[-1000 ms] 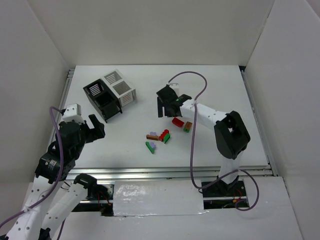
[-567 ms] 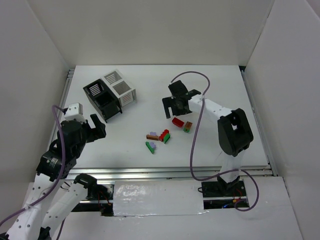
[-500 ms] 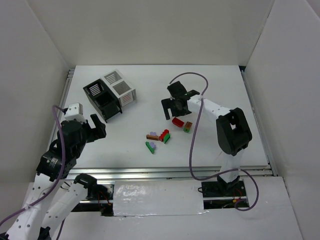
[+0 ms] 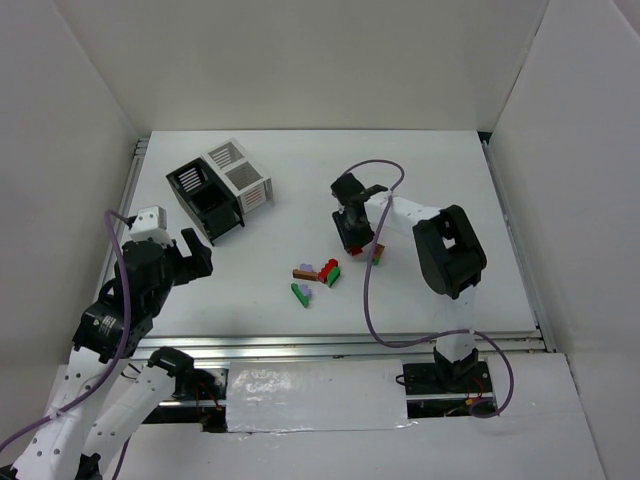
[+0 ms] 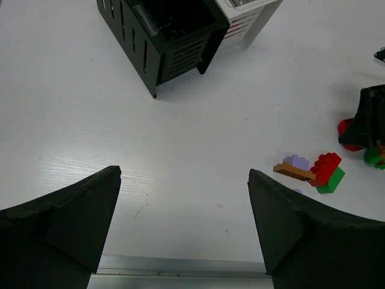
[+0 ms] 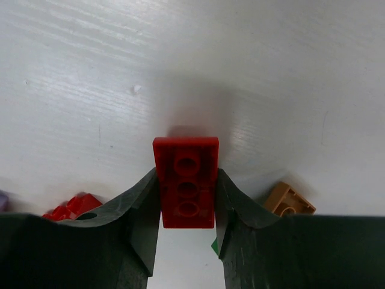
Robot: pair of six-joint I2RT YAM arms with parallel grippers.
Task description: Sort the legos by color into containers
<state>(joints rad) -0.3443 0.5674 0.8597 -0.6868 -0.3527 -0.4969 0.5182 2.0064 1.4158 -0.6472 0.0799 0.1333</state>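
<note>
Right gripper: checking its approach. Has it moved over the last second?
Yes. In the top view the right gripper moved toward the near edge, farther from the bins, and is shut on the red brick.

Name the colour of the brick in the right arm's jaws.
The brick is red; the right wrist view shows it best.

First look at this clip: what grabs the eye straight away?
The right gripper, mid-table, has its fingers shut on a red brick. Other loose bricks cluster beside it. The joined black bin and white bin stand far left, with the left gripper open, holding nothing, nearer the table's front edge.
</note>
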